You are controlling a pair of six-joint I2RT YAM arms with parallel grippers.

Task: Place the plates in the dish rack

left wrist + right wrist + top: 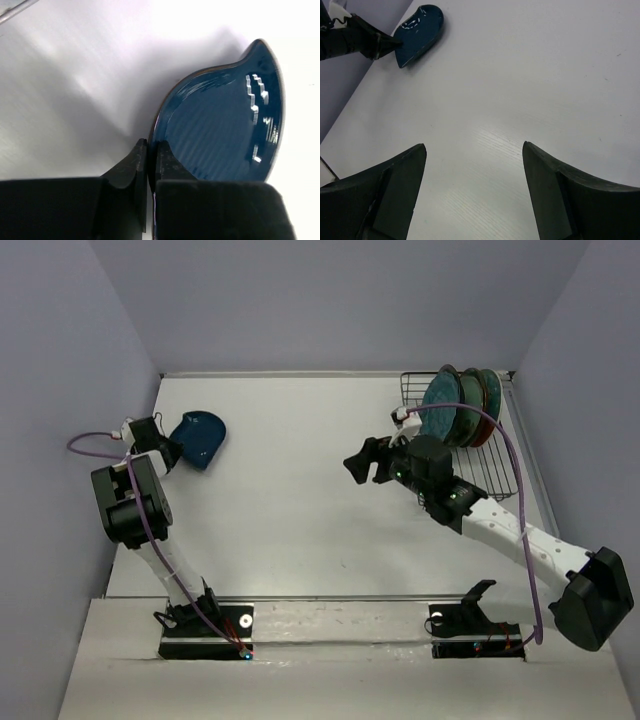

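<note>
The small dark-blue leaf-shaped plate (198, 438) is at the far left of the table. My left gripper (168, 453) is shut on its near rim; in the left wrist view the fingers (131, 165) pinch the edge of the plate (225, 125). The black wire dish rack (488, 465) stands at the far right with several plates (458, 405) upright in its back end, teal at the left and red toward the right. My right gripper (362, 461) is open and empty over the table's middle, left of the rack. The right wrist view shows the blue plate (420, 31) far off.
The white table's far edge meets grey walls. The near half of the rack holds no plates. The right arm's forearm lies across the rack's near left side.
</note>
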